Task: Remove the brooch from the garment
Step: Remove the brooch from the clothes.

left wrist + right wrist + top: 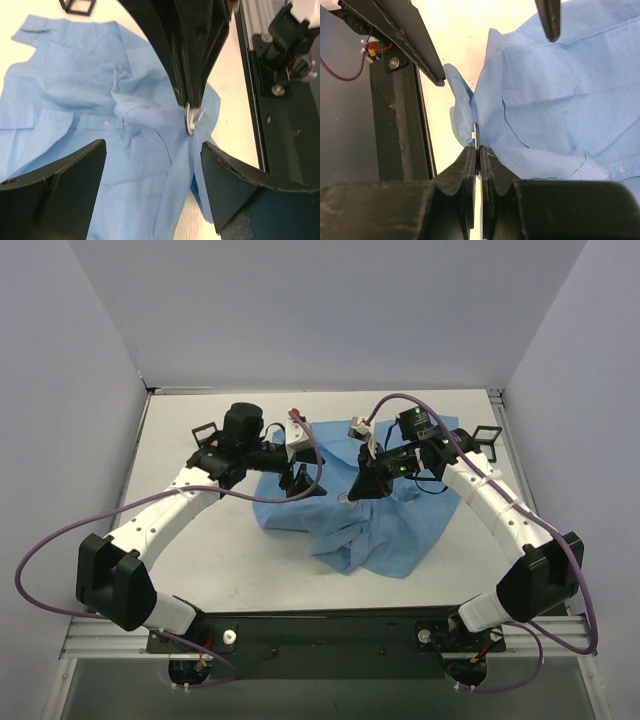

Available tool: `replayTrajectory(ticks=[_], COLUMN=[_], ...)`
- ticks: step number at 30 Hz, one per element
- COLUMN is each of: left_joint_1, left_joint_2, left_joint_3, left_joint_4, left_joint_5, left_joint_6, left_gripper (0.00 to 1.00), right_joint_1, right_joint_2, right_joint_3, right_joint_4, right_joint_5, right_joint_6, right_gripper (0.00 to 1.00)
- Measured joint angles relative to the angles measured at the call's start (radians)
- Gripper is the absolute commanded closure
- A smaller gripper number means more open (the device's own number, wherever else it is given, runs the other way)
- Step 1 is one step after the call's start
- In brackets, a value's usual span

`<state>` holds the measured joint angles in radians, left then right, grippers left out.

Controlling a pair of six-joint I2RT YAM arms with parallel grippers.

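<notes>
The garment (385,530), a light blue shirt, lies crumpled in the middle of the table. In the right wrist view the brooch (476,134) shows edge-on as a thin disc against a raised fold of the garment (560,100). My right gripper (478,149) is shut on it. In the left wrist view the same brooch (189,120) sits pinched at the tips of the right fingers (192,75), with the garment (75,90) lying well below it. My left gripper (153,150) stands wide open high above the shirt, holding nothing. From above, the left gripper (300,483) and right gripper (360,490) face each other.
Two black rectangular frames (205,430) (487,435) lie at the back left and back right of the table. A black rail (280,125) runs along the near table edge, with bare table between it and the shirt. Purple cables (320,455) loop over both arms.
</notes>
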<state>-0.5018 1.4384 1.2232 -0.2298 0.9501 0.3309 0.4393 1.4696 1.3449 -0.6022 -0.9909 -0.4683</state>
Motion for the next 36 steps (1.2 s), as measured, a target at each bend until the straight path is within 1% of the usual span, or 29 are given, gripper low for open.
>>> replayTrajectory(ticks=[3,6,13,15,19,20,21,22,23,25,26,27,28,30,32,36], left_joint_1=[0.0,-0.003,-0.04,-0.051,-0.066,-0.069,-0.072,-0.076,-0.081,-0.09,-0.093,-0.096,-0.1,-0.101,-0.102,-0.107], left_joint_2=[0.013,0.034,0.041,0.041,0.041,0.042,0.042,0.043,0.046,0.054,0.059,0.064,0.07,0.08,0.084,0.084], left_joint_3=[0.014,0.011,-0.042,-0.056,-0.068,-0.068,-0.069,-0.069,-0.069,-0.069,-0.069,-0.069,-0.069,-0.069,-0.069,-0.069], left_joint_4=[-0.097,-0.149,-0.155,-0.155,-0.151,-0.15,-0.148,-0.146,-0.145,-0.142,-0.14,-0.137,-0.134,-0.129,-0.124,-0.116], left_joint_5=[-0.003,-0.003,0.011,0.019,0.032,0.034,0.035,0.036,0.039,0.042,0.042,0.043,0.043,0.044,0.043,0.044], left_joint_6=[0.073,0.109,0.118,0.116,0.106,0.103,0.1,0.097,0.095,0.089,0.085,0.085,0.081,0.072,0.066,0.061], left_gripper=[0.11,0.1,0.1,0.12,0.28,0.38,0.42,0.49,0.63,0.73,0.75,0.82,0.84,0.96,1.0,1.0], right_joint_1=[0.0,0.0,0.0,0.0,0.0,0.0,0.0,0.0,0.0,0.0,0.0,0.0,0.0,0.0,0.0,0.0], right_joint_2=[-0.013,-0.019,-0.019,-0.019,-0.019,-0.019,-0.019,-0.019,-0.019,-0.019,-0.019,-0.019,-0.019,-0.019,-0.019,-0.019], right_joint_3=[0.0,0.002,0.002,0.002,0.002,0.002,0.002,0.002,0.002,0.002,0.002,0.002,0.002,0.002,0.002,0.002], right_joint_4=[0.0,0.0,0.012,0.016,0.019,0.02,0.021,0.021,0.023,0.023,0.023,0.024,0.024,0.025,0.027,0.038], right_joint_5=[0.008,0.01,0.016,0.017,0.018,0.018,0.018,0.018,0.018,0.019,0.019,0.019,0.021,0.025,0.029,0.034], right_joint_6=[0.009,0.021,0.037,0.042,0.049,0.051,0.052,0.053,0.053,0.053,0.053,0.053,0.053,0.053,0.053,0.056], right_gripper=[1.0,1.0,1.0,1.0,1.0,1.0,1.0,1.0,1.0,1.0,1.0,1.0,1.0,1.0,1.0,1.0])
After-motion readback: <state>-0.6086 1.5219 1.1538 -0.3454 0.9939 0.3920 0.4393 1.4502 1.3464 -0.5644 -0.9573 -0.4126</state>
